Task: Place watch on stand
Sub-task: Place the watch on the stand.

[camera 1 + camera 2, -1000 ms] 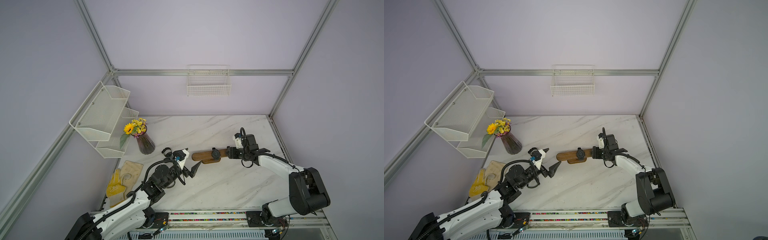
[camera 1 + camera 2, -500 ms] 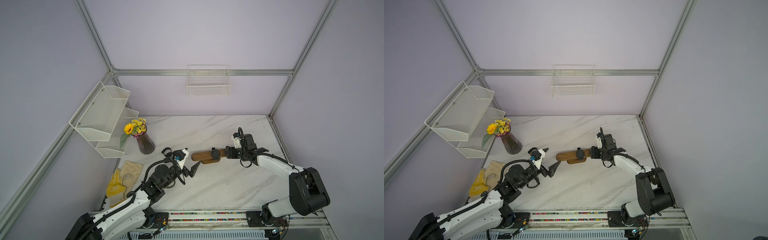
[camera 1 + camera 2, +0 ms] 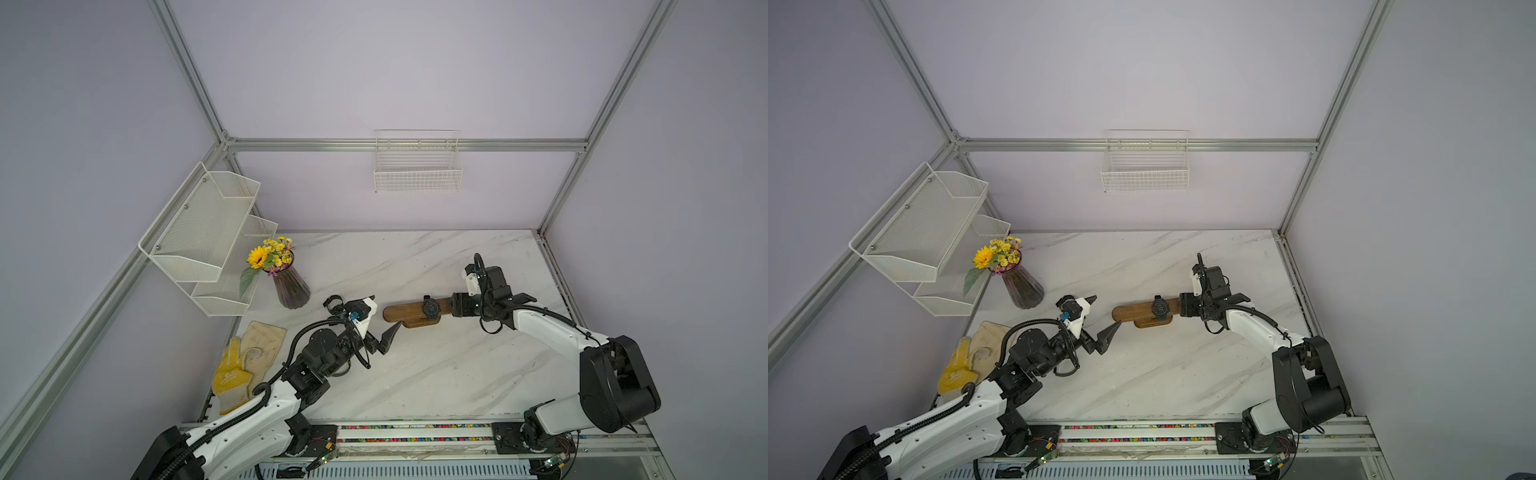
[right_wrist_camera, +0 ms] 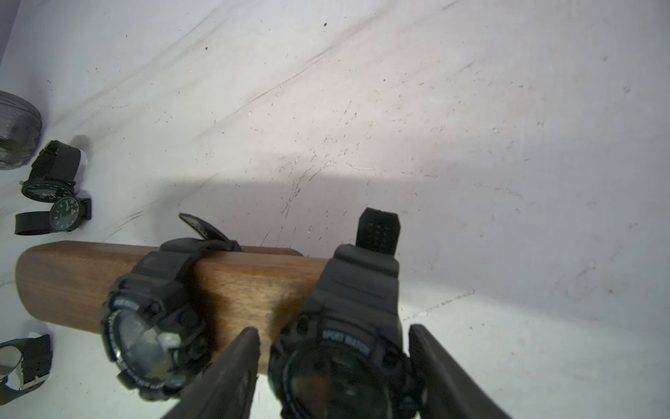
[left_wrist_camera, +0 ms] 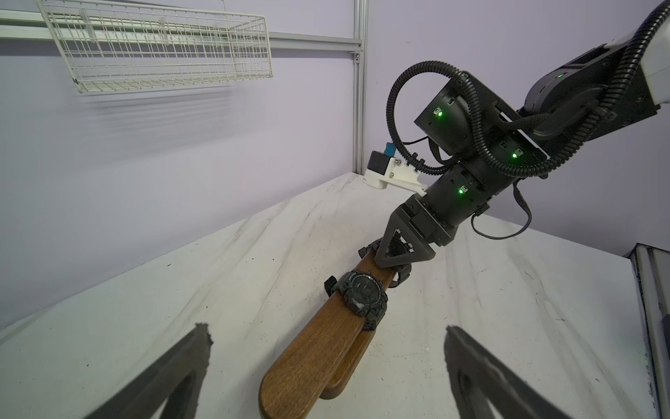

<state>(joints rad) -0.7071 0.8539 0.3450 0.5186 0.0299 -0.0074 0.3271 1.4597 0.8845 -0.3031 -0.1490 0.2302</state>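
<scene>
The white marble tabletop [image 3: 415, 374] carries the dark wooden watch stand [image 3: 401, 312]. A black sport watch, the end watch [image 4: 357, 286], is strapped round the bar's end. The right gripper [image 4: 333, 330] stands parted astride it, with a sliver of wood showing on one side. The middle watch [image 3: 432, 308] sits mid-bar. The left gripper [image 5: 326, 330], spread wide and empty, hovers off the bar's free end.
</scene>
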